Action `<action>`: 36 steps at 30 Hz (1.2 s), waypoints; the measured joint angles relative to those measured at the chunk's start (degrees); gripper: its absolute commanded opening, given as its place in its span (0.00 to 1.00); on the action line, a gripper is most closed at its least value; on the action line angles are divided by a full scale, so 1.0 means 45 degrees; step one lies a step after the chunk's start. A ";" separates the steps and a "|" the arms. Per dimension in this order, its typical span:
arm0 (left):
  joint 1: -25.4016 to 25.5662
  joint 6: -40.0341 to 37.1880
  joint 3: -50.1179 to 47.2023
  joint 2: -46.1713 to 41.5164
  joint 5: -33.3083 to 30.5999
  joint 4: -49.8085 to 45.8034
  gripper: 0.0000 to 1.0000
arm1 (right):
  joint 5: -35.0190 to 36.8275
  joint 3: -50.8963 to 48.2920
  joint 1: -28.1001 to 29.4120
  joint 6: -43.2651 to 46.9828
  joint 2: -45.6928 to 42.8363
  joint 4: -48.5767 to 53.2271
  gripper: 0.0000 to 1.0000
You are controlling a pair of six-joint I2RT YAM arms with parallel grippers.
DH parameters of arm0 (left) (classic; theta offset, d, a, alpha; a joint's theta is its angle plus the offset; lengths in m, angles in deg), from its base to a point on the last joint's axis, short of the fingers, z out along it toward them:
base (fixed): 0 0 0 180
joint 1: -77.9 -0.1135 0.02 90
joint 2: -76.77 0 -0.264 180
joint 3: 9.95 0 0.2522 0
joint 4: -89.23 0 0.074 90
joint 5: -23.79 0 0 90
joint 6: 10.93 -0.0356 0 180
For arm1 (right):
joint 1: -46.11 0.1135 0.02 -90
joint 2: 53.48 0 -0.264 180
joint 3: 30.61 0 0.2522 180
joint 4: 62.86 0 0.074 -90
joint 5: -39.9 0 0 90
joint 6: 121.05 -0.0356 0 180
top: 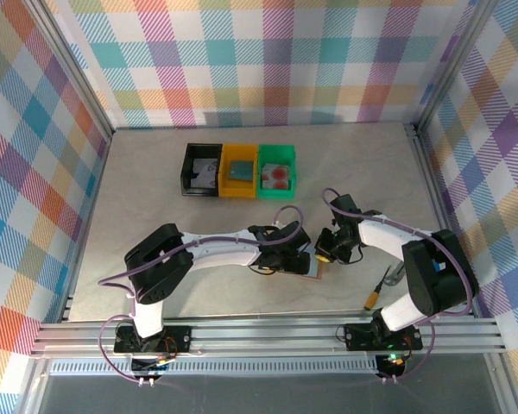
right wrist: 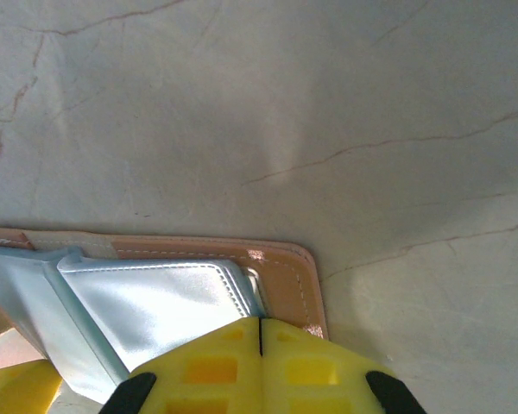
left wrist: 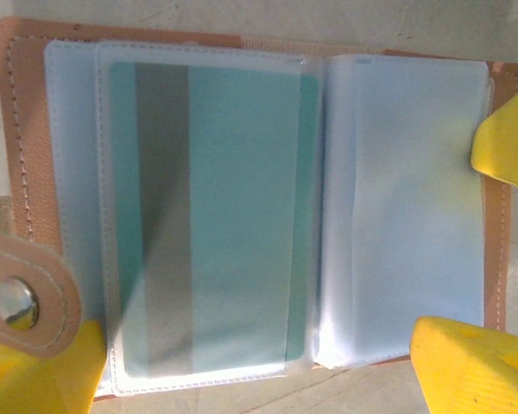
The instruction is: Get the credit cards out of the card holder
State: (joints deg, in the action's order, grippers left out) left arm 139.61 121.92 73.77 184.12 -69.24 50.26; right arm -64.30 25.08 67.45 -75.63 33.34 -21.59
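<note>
The card holder (left wrist: 397, 198) is laid open and flat on the table (top: 155, 224), near its front edge, between the two grippers. A teal card (left wrist: 233, 216) with a grey stripe is seen inside the clear sleeve of its left half. A strap with a metal snap (left wrist: 15, 304) is folded over its lower left corner.

Further back, three bins are lined up side by side. A grey-white card (top: 209, 173) is held in the black bin (top: 186, 169), a blue-green card (top: 238, 172) in the yellow bin (top: 226, 172), and a pale card with red spots (top: 277, 174) in the green bin (top: 292, 174).

The table is pale and veined like marble, and it is enclosed by walls of bright checked cloth (top: 268, 52) and a metal frame (top: 242, 332).

The left arm is stretched across to the right, low over the card holder. The left gripper (left wrist: 255, 375) is spread wide, with its yellow fingers at the two lower corners. The right arm is bent inward. The right gripper (right wrist: 259, 358) is closed, fingers pressed together, and its tips are set on the card holder's right edge. Whether a sleeve is pinched between them cannot be told.
</note>
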 measured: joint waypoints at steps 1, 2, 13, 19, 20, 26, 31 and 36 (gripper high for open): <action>0.0029 -0.0068 0.0063 0.0024 -0.0039 -0.0083 0.91 | 0.0000 0.0000 0.0000 0.0000 0.0000 0.0000 0.00; 0.0073 -0.0117 0.0117 0.0053 -0.0121 -0.0155 0.91 | 0.0000 0.0000 0.0000 0.0000 0.0000 -0.0005 0.00; 0.0175 -0.0155 0.0257 0.0204 -0.0199 -0.0321 0.91 | -0.0005 -0.0024 0.0000 0.0000 0.0000 -0.0034 0.00; 0.0175 -0.0107 0.0257 0.0204 -0.0151 -0.0262 0.91 | -0.0029 -0.0049 0.0000 0.0000 -0.0010 -0.0083 0.00; 0.0175 -0.0102 0.0253 0.0204 -0.0131 -0.0238 0.91 | -0.0039 -0.0058 0.0000 0.0000 -0.0010 -0.0097 0.00; 0.0175 -0.0015 0.0253 0.0204 0.0112 0.0068 0.91 | -0.0049 -0.0063 0.0000 0.0000 -0.0010 -0.0107 0.00; 0.0175 0.0039 0.0248 0.0204 0.0233 0.0384 0.91 | -0.0049 -0.0097 0.0000 0.0000 -0.0044 -0.0141 0.00; 0.0175 0.0097 0.0248 0.0199 0.0223 0.0403 0.91 | -0.0049 -0.0151 0.0000 0.0000 -0.0087 -0.0209 0.00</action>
State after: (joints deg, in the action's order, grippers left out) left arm 140.40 122.36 74.88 185.01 -68.23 52.07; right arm -64.52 24.40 67.45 -75.63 32.95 -22.53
